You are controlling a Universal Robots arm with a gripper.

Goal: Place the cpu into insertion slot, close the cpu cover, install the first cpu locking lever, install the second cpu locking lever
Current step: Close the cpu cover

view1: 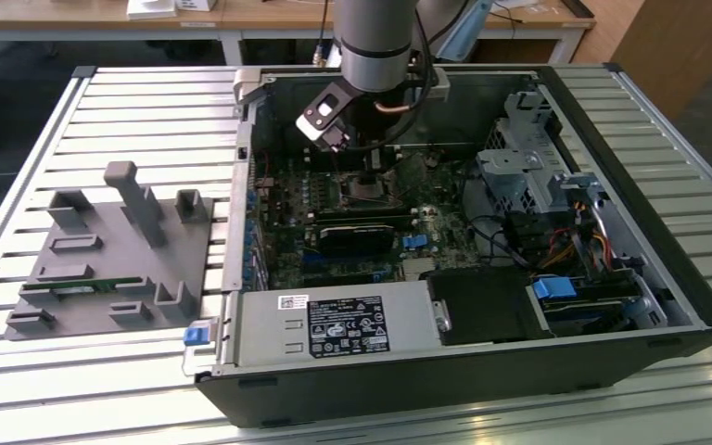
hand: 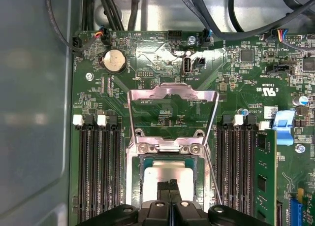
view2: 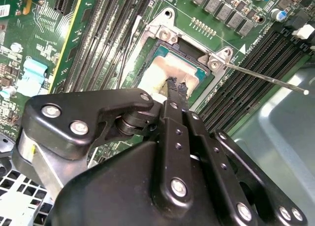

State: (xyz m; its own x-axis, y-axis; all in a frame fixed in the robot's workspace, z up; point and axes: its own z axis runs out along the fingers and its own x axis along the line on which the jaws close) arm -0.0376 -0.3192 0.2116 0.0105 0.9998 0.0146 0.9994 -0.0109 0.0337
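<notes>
The slatted metal worktop (view1: 84, 389) is stretching out nearest of all, pale and ribbed, and the open computer case (view1: 455, 380) is lying on its side on it. Just inside the case's near wall the power supply (view1: 331, 324) is sitting. On the exterior view's left, a grey holder tray (view1: 96, 278) with upright posts is resting on the slats beside the case.

Farther in, the green motherboard (view1: 288, 250) is lying flat on the case floor, and a long black module (view1: 356, 236) is sitting on it just nearer than my tool (view1: 376, 167). On the exterior view's right a drive cage (view1: 517, 176) is standing among loose cables.

I am holding my tool (hand: 170, 185) over the insertion slot (hand: 138, 184), fingers pressed together with nothing between them. The cpu (hand: 155, 179) is already lying flat in that slot, and in the second wrist view my tool's (view2: 174, 87) tips are meeting its silver top (view2: 160, 73); I cannot tell whether they are pressing on it. The cpu cover (hand: 147, 94) is standing flipped open on the exterior view's right side of the slot. A locking lever (view2: 266, 80) is sticking out unlatched over the memory slots (hand: 98, 172).

My arm (view1: 375, 42) is rising at the far end of the case. Beyond it, wooden desks (view1: 270, 14) and a wooden cabinet (view1: 684, 46) are lining the room.
</notes>
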